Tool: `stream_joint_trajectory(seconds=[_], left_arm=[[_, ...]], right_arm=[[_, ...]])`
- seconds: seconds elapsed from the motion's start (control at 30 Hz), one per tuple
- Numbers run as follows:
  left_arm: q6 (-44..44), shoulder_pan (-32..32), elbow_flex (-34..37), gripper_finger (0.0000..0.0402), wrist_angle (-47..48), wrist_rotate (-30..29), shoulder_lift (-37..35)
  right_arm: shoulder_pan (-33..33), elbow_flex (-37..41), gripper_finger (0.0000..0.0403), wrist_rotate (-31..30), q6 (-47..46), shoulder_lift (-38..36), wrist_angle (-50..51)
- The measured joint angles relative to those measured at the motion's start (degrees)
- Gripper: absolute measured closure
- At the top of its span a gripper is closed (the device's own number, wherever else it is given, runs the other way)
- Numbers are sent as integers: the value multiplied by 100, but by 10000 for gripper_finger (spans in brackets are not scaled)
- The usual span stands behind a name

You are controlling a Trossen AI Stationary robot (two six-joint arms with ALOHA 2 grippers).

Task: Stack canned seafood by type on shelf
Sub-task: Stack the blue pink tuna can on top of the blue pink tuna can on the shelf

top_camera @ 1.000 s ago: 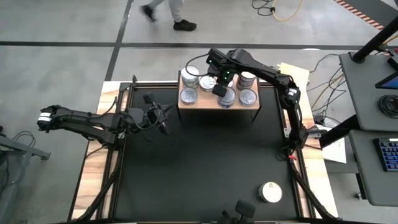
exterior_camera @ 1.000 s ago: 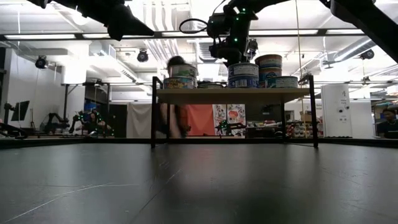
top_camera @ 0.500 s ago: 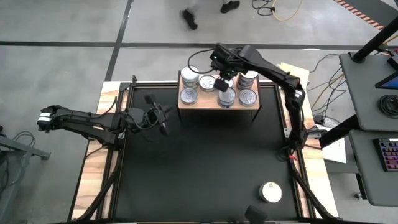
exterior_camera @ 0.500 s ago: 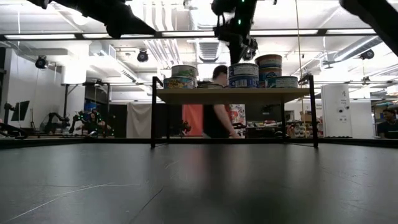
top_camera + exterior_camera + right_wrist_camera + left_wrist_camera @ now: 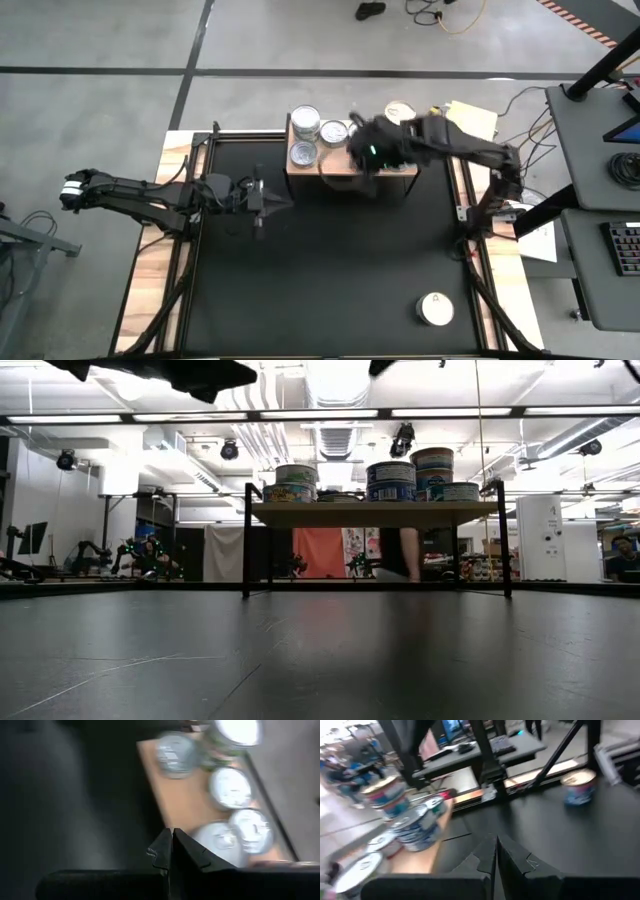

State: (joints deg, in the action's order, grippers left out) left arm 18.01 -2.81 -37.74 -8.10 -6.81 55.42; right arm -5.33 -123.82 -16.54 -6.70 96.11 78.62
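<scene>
— Hanging over the shelf (image 5: pixel 345 172), is that the right gripper (image 5: pixel 366 152)? From above it smears into a dark blur.

— Yes, and it covers the middle and right part of the board. Its own camera shows the two fingers (image 5: pixel 172 847) pressed flat together with nothing between them, and silver-topped tins (image 5: pixel 227 787) on the wood beyond, all out of focus.

— How many tins can you count from above?

— Only three clear silver tops at the shelf's left end (image 5: pixel 306 124), plus one gold-topped tin (image 5: pixel 400 110) peeking out past the arm. The rest sit under the arm. The level camera helps: tins (image 5: pixel 391 480) in short stacks along the board (image 5: pixel 375 513), the tallest toward its right end.

— And the left gripper (image 5: pixel 258 197)?

— High over the black tabletop (image 5: pixel 320 270), near the shelf's left side, fingers (image 5: pixel 496 857) closed tight and empty. Its view shows a blurred stack of tins (image 5: pixel 415 827) on the shelf.

— Anything off the shelf?

— One white-topped tin (image 5: pixel 434 309) alone near the table's front right, well apart from both arms. Its mark is too small to read here.

— Someone behind?

— A person's legs (image 5: pixel 410 555), seen under the shelf; a shoe (image 5: pixel 370 11) is cut off at the top edge.
</scene>
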Motion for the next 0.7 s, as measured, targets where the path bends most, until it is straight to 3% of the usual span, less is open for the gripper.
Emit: stream_joint_trajectory(seconds=[0.17, 0.27, 0.4, 0.7], left_arm=[[-774, -17, 0, 401, -55, 366, 0], [-1077, -153, 0, 401, -274, 479, 97], [-1120, -494, 0, 401, -928, 492, 445], [-1246, -1030, 0, 401, -2020, 496, 1379]], right_arm=[[1119, 1006, 394, -63, -448, -532, -679], [1776, 1876, 394, -415, -624, -922, -1371], [2577, 3081, 394, -922, -951, -1346, -2278], [3765, 4896, 394, -1053, -1945, -1527, -3938]])
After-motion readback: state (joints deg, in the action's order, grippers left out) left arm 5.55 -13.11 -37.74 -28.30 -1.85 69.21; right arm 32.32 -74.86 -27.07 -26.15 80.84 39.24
